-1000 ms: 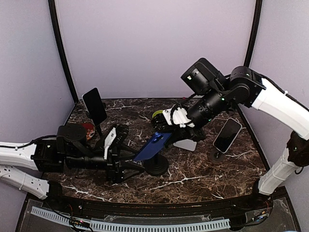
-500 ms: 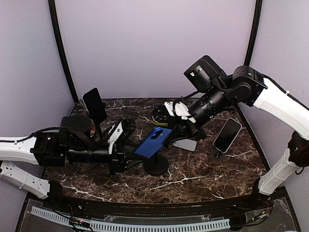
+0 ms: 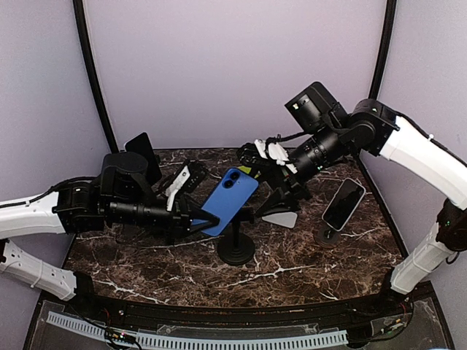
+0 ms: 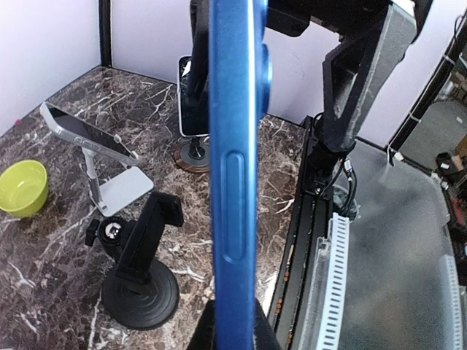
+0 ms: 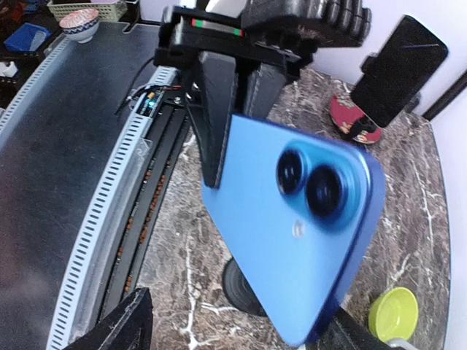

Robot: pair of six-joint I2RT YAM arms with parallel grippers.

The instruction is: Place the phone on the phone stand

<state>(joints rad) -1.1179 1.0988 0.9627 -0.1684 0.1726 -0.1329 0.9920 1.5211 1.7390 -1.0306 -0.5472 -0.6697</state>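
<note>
- Top external view: the blue phone (image 3: 228, 200) hangs tilted above the worktop (image 3: 306, 264), its back and twin lenses facing up.
- The left tool (image 3: 197, 220) is clamped on the phone's lower-left corner. The left wrist view shows the phone edge-on, upright between the closed fingers (image 4: 208, 332).
- The right tool (image 3: 265, 158) sits just beside the phone's top edge, jaws spread wide and gripping nothing.
- The phone stand (image 3: 236, 246) is directly below the phone. The phone is not seated on it.
- The worktop is a glossy dark brown marble pattern with white veins. The walls (image 3: 219, 65) are pale lilac, with black corner posts.
- The stand is matte black, with a round base, a thin stem and a flat clamp head.
- Also present are a black phone (image 3: 142, 149) propped at back left, a silver-edged phone (image 3: 343, 203) on a round-based stand at right, and a lime-green bowl (image 4: 22, 188).
</note>
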